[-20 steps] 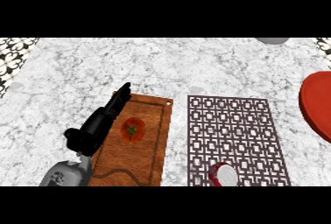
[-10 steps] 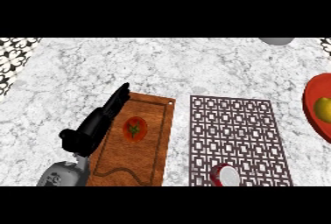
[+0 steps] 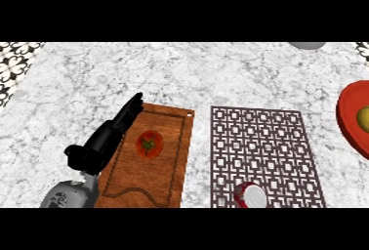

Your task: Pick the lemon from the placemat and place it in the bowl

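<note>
A yellow-green lemon (image 3: 363, 116) lies inside the red bowl (image 3: 349, 113) at the right edge of the head view, cut off by the frame. The brown patterned placemat (image 3: 264, 146) lies in the middle with no lemon on it. My left hand (image 3: 108, 136) rests open at the left, fingers straight, along the left edge of a wooden cutting board (image 3: 162, 166). My right hand does not show in this view.
A red tomato (image 3: 148, 144) sits on the cutting board. A small red-and-white cup (image 3: 252, 194) stands at the near end of the placemat. A grey round object (image 3: 308, 45) sits at the far right. A patterned floor (image 3: 16, 63) borders the counter's left.
The bowl still shows at the right, with the lemon now visible in it. The left hand stays by the board.
</note>
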Tool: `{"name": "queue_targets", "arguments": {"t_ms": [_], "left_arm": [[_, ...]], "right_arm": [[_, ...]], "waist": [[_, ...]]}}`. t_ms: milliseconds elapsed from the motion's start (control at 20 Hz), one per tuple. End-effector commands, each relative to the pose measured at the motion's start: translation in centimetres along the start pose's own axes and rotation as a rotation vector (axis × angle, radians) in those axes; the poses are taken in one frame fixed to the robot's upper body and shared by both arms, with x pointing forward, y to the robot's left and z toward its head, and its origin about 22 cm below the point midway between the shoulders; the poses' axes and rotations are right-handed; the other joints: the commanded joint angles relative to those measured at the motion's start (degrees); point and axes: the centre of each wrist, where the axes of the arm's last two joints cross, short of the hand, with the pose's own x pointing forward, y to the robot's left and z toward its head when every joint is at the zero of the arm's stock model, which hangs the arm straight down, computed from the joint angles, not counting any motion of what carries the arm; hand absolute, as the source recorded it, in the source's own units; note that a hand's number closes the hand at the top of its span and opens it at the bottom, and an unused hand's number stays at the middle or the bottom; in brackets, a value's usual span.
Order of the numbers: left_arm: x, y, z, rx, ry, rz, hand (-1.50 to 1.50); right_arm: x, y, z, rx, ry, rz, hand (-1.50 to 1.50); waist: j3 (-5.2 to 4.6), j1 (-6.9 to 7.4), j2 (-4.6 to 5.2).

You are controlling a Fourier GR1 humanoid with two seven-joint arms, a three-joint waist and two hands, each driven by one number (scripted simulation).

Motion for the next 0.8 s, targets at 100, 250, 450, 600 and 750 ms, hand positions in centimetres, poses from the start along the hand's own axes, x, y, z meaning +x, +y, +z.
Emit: {"name": "queue_targets", "arguments": {"t_ms": [100,250,450,600,750], "left_arm": [[0.0,-0.6,0.2,-0.001,0.004,-0.001,0.0],[0.0,0.1,0.1,0.015,-0.001,-0.002,0.0],[0.2,-0.5,-0.1,-0.004,-0.017,-0.008,0.0],[-0.2,-0.4,-0.1,-0.001,-0.006,0.014,0.0],[0.1,0.0,-0.8,0.0,-0.01,0.006,0.0]], "right_arm": [[-0.6,-2.9,1.0,-0.142,0.112,-0.199,-1.5],[-1.8,-6.5,4.8,-0.168,0.132,-0.244,-1.5],[-2.3,-8.4,7.0,-0.272,0.159,-0.318,-1.5],[-3.0,-9.5,9.5,-0.281,0.169,-0.316,-1.5],[-3.1,-9.9,10.1,-0.3,0.177,-0.345,-1.5]], "waist": [[0.03,0.26,0.05],[0.19,0.2,0.41],[0.37,0.42,0.65],[0.51,-0.12,0.85],[0.64,-0.12,1.21]]}}
